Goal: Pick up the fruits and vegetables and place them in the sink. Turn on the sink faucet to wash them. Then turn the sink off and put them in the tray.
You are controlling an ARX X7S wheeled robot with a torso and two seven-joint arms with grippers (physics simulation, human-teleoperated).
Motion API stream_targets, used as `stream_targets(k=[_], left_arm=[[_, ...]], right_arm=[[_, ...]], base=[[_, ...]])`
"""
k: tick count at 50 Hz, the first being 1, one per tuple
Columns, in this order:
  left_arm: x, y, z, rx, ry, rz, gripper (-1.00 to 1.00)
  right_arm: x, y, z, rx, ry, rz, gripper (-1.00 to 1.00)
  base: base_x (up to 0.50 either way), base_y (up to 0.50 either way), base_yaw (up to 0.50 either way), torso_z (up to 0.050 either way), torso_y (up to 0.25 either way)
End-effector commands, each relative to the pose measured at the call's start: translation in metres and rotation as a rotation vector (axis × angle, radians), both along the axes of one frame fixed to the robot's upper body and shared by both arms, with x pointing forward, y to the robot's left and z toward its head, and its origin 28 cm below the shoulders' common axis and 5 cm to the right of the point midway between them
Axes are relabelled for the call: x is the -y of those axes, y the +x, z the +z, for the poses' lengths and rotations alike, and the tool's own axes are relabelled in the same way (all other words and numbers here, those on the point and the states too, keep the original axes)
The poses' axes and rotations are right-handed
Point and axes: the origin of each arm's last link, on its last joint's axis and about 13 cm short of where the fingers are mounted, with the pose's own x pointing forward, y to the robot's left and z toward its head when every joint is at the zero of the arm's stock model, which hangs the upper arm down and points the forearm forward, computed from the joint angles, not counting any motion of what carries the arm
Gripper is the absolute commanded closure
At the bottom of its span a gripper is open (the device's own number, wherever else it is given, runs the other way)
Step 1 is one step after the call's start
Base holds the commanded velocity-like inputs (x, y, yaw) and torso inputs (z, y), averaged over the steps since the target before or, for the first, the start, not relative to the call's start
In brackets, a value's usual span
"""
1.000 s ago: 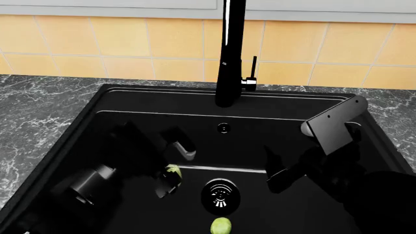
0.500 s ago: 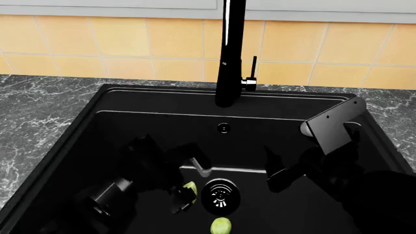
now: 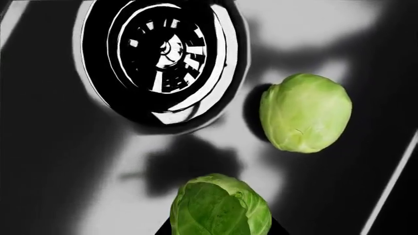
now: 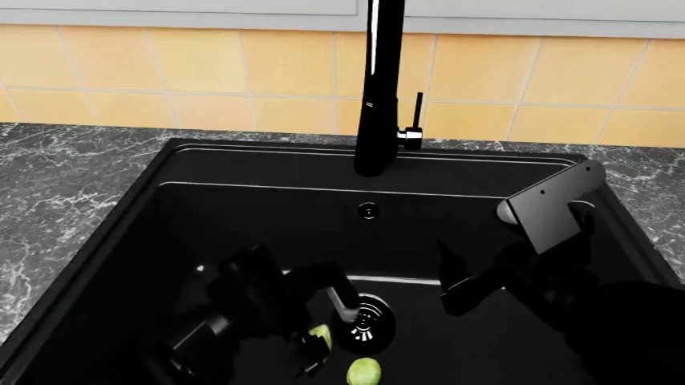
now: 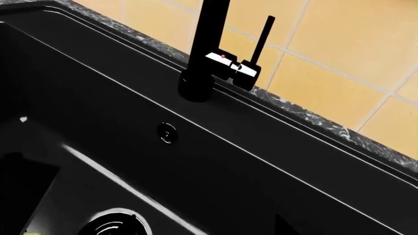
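In the head view my left gripper (image 4: pixel 319 338) is low inside the black sink (image 4: pixel 160 208), just left of the drain (image 4: pixel 364 319), shut on one sprout (image 4: pixel 317 335). The left wrist view shows that sprout (image 3: pixel 220 208) between the dark jaws, above the sink floor. A second sprout (image 3: pixel 305 112) lies loose on the floor beside the drain (image 3: pixel 163 54); it also shows at the head view's bottom edge (image 4: pixel 364 371). My right gripper (image 4: pixel 458 275) hovers open at the sink's right side, holding nothing. The faucet (image 4: pixel 377 80) stands behind the basin with its lever (image 5: pixel 261 41) upright. The tray is out of view.
Grey marble countertop (image 4: pixel 64 184) surrounds the sink, with a yellow tiled wall (image 4: pixel 214 72) behind. An overflow hole (image 4: pixel 368 211) sits in the sink's back wall. My right arm's links (image 4: pixel 551 204) reach over the right rim.
My left gripper has carried its sprout down and rightward, from the sink's left middle to beside the drain. The loose sprout and my right arm have stayed put.
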Motion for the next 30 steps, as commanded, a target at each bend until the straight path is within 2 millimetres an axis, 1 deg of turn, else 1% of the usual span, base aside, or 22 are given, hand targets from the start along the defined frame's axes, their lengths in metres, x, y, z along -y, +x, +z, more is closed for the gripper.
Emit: stream_targets(k=[1, 2, 11, 18, 25, 30], left_arm=[[0.004, -0.004, -0.004, -0.006, 0.006, -0.013, 1.0], [0.004, -0.004, -0.004, -0.005, 0.005, -0.013, -1.0], [0.002, -0.005, -0.001, 0.002, -0.009, -0.011, -1.0], [-0.002, -0.005, 0.006, 0.027, -0.026, 0.008, -1.0], [-0.022, -0.005, 0.025, 0.11, -0.073, 0.111, -1.0], [-0.04, -0.011, 0.049, 0.178, -0.15, 0.192, -1.0]], right_arm=[[0.0, 0.0, -0.001, -0.003, 0.0, -0.001, -1.0], [0.0, 0.0, -0.001, -0.003, 0.0, -0.001, -1.0], [0.0, 0.0, -0.001, -0.001, 0.002, 0.001, -1.0], [-0.001, 0.0, -0.001, -0.001, 0.002, 0.001, -1.0], [-0.003, -0.001, 0.001, 0.017, 0.0, 0.004, -1.0], [-0.004, -0.004, 0.011, 0.063, 0.0, -0.023, -1.0]], base=[[0.0, 0.0, 0.0, 0.0, 0.0], [0.0, 0.0, 0.0, 0.0, 0.0], [0.0, 0.0, 0.0, 0.0, 0.0], [0.0, 0.0, 0.0, 0.0, 0.0], [0.0, 0.0, 0.0, 0.0, 0.0], [0.0, 0.0, 0.0, 0.0, 0.0]])
